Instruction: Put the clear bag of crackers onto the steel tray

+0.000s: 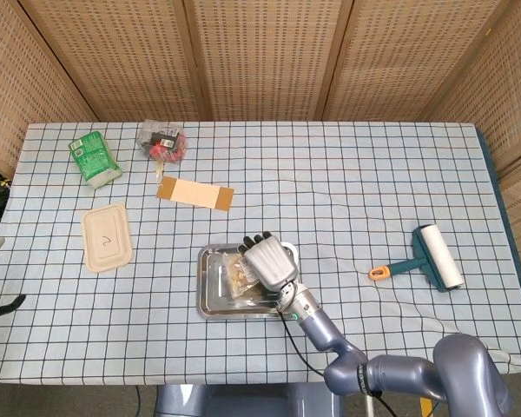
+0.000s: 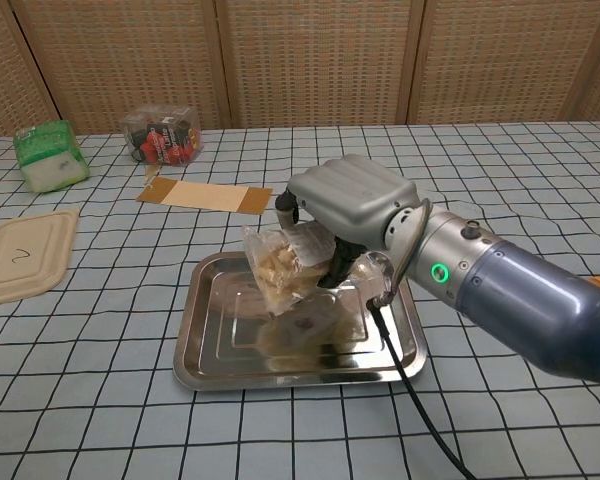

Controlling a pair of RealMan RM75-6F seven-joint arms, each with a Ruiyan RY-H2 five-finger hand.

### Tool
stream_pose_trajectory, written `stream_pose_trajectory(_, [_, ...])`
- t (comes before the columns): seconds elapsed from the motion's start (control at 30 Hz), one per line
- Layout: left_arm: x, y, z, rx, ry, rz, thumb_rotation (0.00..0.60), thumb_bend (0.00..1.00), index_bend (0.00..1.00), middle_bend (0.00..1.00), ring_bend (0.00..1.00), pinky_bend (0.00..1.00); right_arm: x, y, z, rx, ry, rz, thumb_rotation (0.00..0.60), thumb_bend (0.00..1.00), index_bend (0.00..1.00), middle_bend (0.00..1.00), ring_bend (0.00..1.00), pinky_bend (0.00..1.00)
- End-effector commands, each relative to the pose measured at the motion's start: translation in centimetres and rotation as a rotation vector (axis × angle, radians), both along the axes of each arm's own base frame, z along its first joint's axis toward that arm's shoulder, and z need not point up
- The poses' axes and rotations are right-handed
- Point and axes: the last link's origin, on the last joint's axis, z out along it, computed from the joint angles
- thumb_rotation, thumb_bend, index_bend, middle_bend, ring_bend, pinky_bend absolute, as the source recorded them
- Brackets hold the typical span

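Above the shiny rectangular steel tray [image 2: 195,340] at the middle of the checked tablecloth [image 1: 347,182], the robot's grey right hand [image 2: 348,205] grasps the clear plastic bag of pale crackers [image 2: 283,265]. Its fingers are curled over the bag's top edge. In the chest view the bag hangs tilted, its lower corner close over the tray floor; whether it touches the metal cannot be told. The head view shows the same hand [image 1: 267,261] over the tray's right half [image 1: 210,300], with the bag [image 1: 238,275] showing to its left, inside the tray's rim. A blue-grey forearm [image 2: 520,305] with a lit green dot runs off to the right, and a black cable [image 2: 410,375] trails from the wrist across the tray's near corner.

Elsewhere on the cloth, a flat tan cardboard strip [image 1: 195,192] lies just beyond the tray. A clear packet holding red and black items [image 1: 161,141] sits near the far edge, with a green and white carton [image 1: 94,159] to its left. A beige lidded container marked with a scribble [image 1: 107,236] rests well to the tray's left. A teal-handled lint roller with a white drum and orange loop [image 1: 425,258] lies well apart on the right. Woven cane screens [image 1: 260,56] back the table. The left hand shows only at the left edge of the head view.
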Motion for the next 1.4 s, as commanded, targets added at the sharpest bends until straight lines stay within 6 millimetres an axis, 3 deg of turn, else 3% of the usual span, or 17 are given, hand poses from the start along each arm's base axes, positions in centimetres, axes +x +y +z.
stream_pose_trajectory(0.03, [0.0, -0.1, 0.0, -0.005, -0.003, 0.002, 0.600, 0.00, 0.00, 0.00, 0.00, 0.00, -0.1, 0.7, -0.5, 0.020, 0.076, -0.020, 0.600, 0.14, 0.19, 0.05, 0.05, 0.08])
stream_pose_trajectory(0.1, [0.2, -0.1, 0.0, -0.008, -0.005, -0.005, 0.600, 0.00, 0.00, 0.00, 0.00, 0.00, 0.4, 1.4, -0.6, 0.021, 0.108, -0.019, 0.600, 0.10, 0.10, 0.00, 0.00, 0.00])
stream_pose_trajectory(0.33, [0.3, -0.2, 0.2, -0.001, -0.008, -0.011, 0.600, 0.00, 0.00, 0.00, 0.00, 0.00, 0.8, 2.3, 0.5, -0.035, 0.151, -0.009, 0.600, 0.09, 0.07, 0.00, 0.00, 0.00])
stream_pose_trajectory(0.53, [0.2, -0.2, 0.4, 0.006, -0.008, -0.007, 0.600, 0.00, 0.00, 0.00, 0.00, 0.00, -1.2, 1.6, 4.6, -0.180, 0.196, -0.020, 0.600, 0.09, 0.07, 0.00, 0.00, 0.00])
stream_pose_trajectory(0.7, [0.2, -0.2, 0.4, 0.006, -0.008, -0.005, 0.600, 0.00, 0.00, 0.00, 0.00, 0.00, -4.9, 2.4, 9.1, -0.220, 0.147, -0.075, 0.600, 0.09, 0.08, 0.00, 0.00, 0.00])
stream_pose_trajectory(0.97, [0.6, -0.6, 0.2, 0.013, 0.009, -0.025, 0.600, 0.00, 0.00, 0.00, 0.00, 0.00, -14.5, 5.2, 14.5, -0.274, 0.009, -0.142, 0.600, 0.09, 0.08, 0.00, 0.00, 0.00])
stream_pose_trajectory(1.03, [0.6, -0.7, 0.1, 0.012, 0.013, -0.029, 0.600, 0.00, 0.00, 0.00, 0.00, 0.00, -15.6, 5.6, 15.0, -0.281, -0.004, -0.154, 0.600, 0.09, 0.08, 0.00, 0.00, 0.00])
stream_pose_trajectory(1.17, [0.9, -1.0, -0.1, 0.005, 0.017, -0.044, 0.600, 0.00, 0.00, 0.00, 0.00, 0.00, -19.7, 8.2, 16.7, -0.284, -0.052, -0.239, 0.600, 0.09, 0.06, 0.00, 0.00, 0.00])
stream_pose_trajectory(1.4, [1.0, -1.4, -0.4, -0.001, 0.039, -0.056, 0.600, 0.00, 0.00, 0.00, 0.00, 0.00, -22.4, 9.8, 17.6, -0.287, -0.056, -0.268, 0.600, 0.09, 0.06, 0.00, 0.00, 0.00])
